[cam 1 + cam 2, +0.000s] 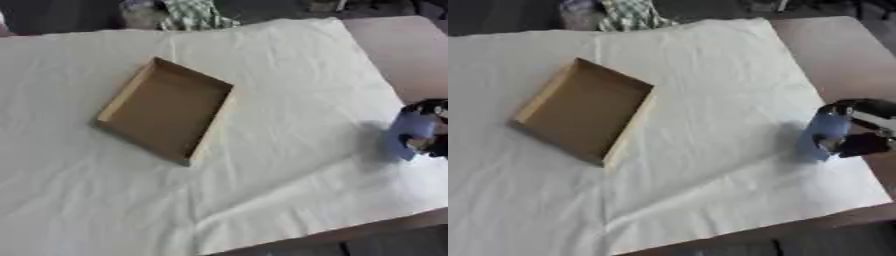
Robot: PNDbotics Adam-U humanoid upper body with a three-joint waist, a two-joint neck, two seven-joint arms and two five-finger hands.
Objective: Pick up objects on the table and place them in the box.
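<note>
A shallow brown cardboard box (166,109) lies open on the worktop (833,45), left of centre and turned at an angle, resting on a wrinkled white sheet (289,150) that covers most of the surface. Nothing shows inside the box. At the right edge of the scene, well apart from the box, the robot's right hand (866,131) comes in, black with silver parts, its fingers open around a light blue object (828,129) that stands roughly upright just over the sheet's right border. The object's exact shape is too blurred to make out. The left hand appears in neither view. At the far edge, beyond the sheet, a green checked cloth (197,14) lies bunched.
</note>
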